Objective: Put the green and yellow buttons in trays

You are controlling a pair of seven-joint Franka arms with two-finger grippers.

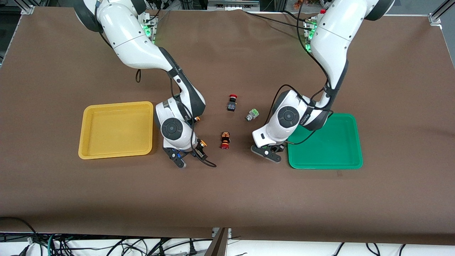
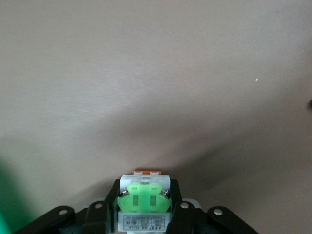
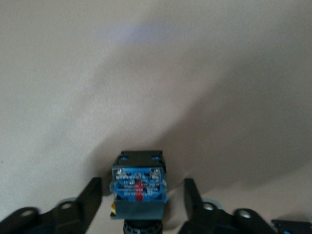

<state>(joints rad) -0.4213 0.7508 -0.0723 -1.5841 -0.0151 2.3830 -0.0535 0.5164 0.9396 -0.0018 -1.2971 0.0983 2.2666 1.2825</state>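
Note:
My left gripper [image 1: 269, 151] is low over the table beside the green tray [image 1: 341, 161]. It is shut on a green button [image 2: 144, 197] with a pale grey body, which is hidden in the front view. My right gripper [image 1: 190, 153] is low beside the yellow tray [image 1: 117, 106]. It is open around a dark blue-bodied yellow button [image 3: 139, 187], with a gap at each finger; the button's orange cap [image 1: 202, 144] shows. A second green button [image 1: 252, 114] lies on the table between the arms. An orange bit [image 1: 196, 119] peeks out by the right wrist. Both trays are empty.
Two red-capped switches lie between the arms, one [image 1: 232, 103] farther from the front camera and one [image 1: 225, 140] nearer, close to my right gripper. A black cable loops from the right gripper onto the brown table cover [image 1: 227, 199].

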